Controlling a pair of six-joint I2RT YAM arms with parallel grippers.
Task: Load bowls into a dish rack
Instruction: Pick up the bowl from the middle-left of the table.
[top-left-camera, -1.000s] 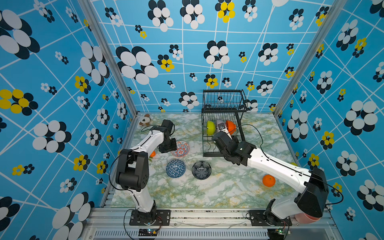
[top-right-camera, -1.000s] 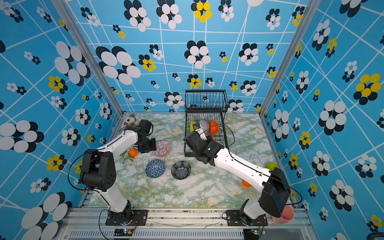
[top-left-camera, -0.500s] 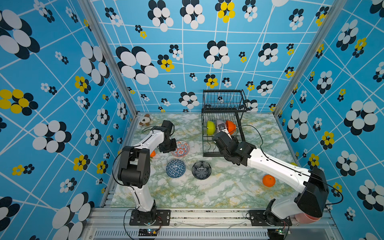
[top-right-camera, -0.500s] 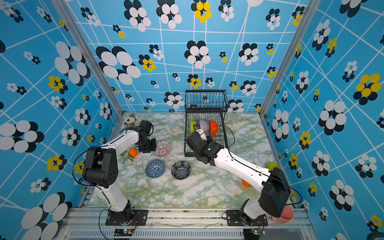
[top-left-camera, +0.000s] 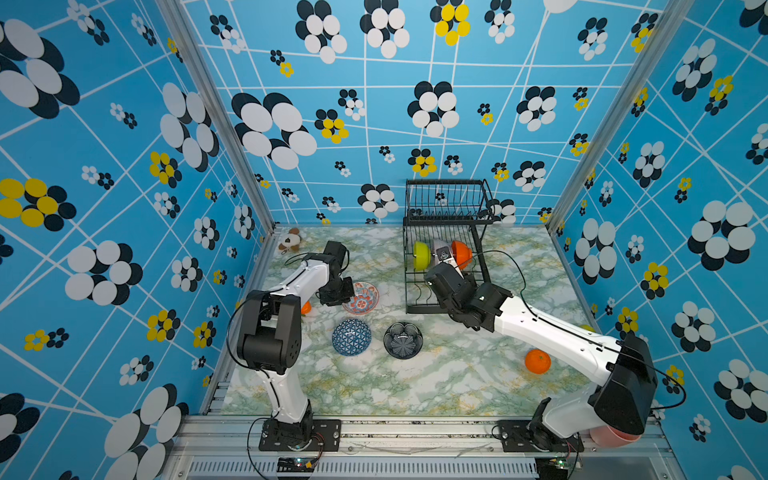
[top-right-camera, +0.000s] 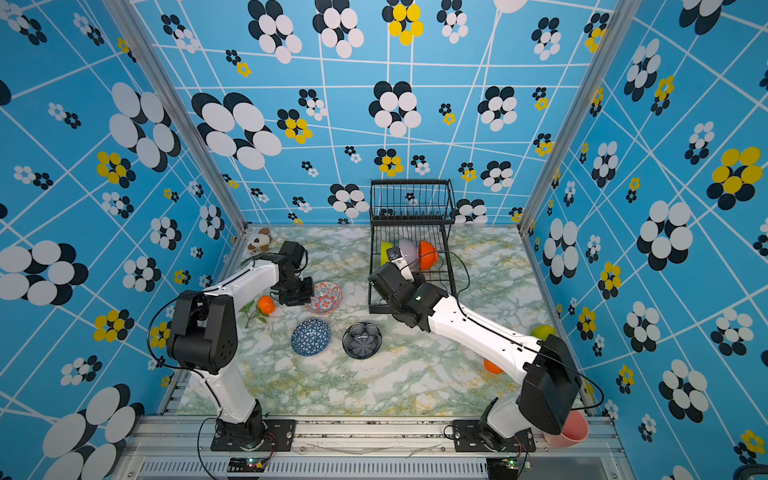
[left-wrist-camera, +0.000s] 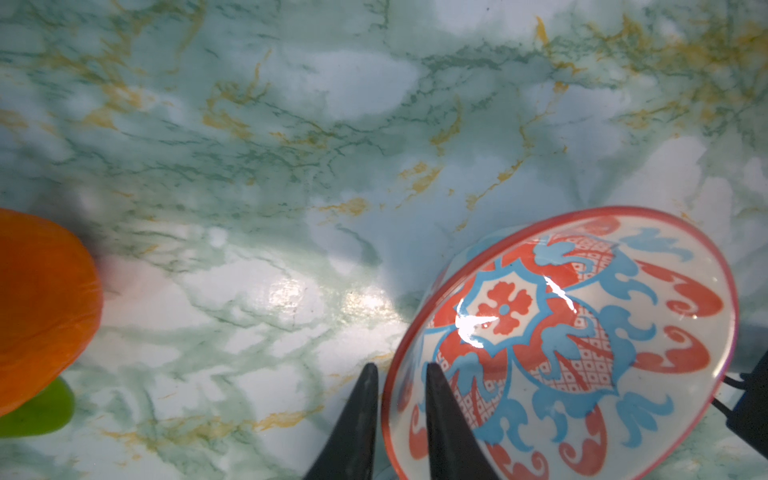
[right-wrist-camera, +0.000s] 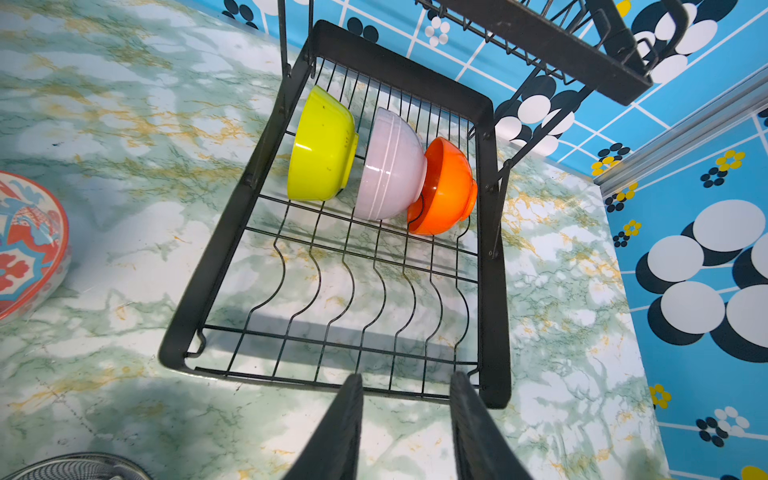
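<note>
Left claw (left-wrist-camera: 399, 370) straddles the floral bowl (left-wrist-camera: 582, 332) at its rim, one finger inside

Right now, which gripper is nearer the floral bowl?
Left. The left gripper has its jaws closing around the floral bowl's rim; the right gripper hangs at the rack, apart from the bowl.

Green-marbled tabletop (top-left-camera: 415, 374) carries black wire dish rack (right-wrist-camera: 230, 232). Left of rack: red-blue floral bowl (top-left-camera: 360, 297), plush dog (top-left-camera: 289, 241). Before rack: blue geometric bowl (top-left-camera: 351, 337), black flower bowl (top-left-camera: 402, 340), orange (top-left-camera: 537, 361).
</note>
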